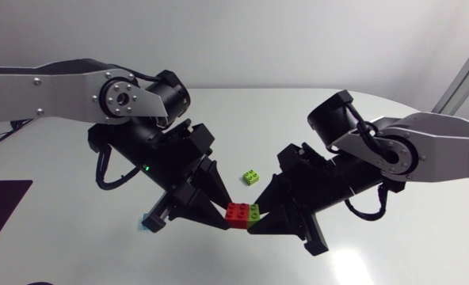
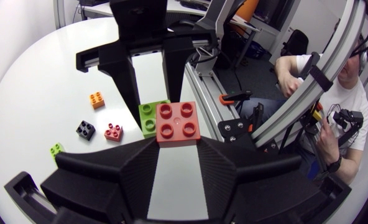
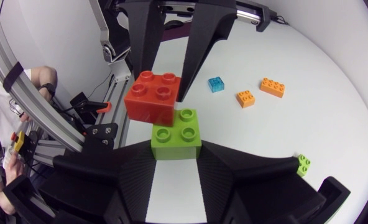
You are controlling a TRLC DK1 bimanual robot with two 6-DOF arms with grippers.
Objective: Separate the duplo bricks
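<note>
- Head view: left fingers (image 1: 205, 198) clamped the red brick (image 1: 238, 214). Right fingers (image 1: 278, 207) clamped the green brick (image 1: 254, 212) touching it, both held off the surface (image 1: 298, 119).
- Left wrist view: green brick (image 2: 148, 117) sat behind the red brick (image 2: 178, 122), touching.
- Right wrist view: green brick (image 3: 176, 132) sat offset against the red brick (image 3: 153, 98). Looked mid-separation; next move needs an opposed pull.

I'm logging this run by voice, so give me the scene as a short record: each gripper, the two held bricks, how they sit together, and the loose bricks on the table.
left gripper: shut on red brick
right gripper: shut on green brick
contact: red brick sits partly on top of green brick, offset, above the table; locked together or not, cannot tell
loose bricks: small green brick, blue brick, orange brick, longer orange brick, black brick, small red brick
task state: separation not yet visible
</note>
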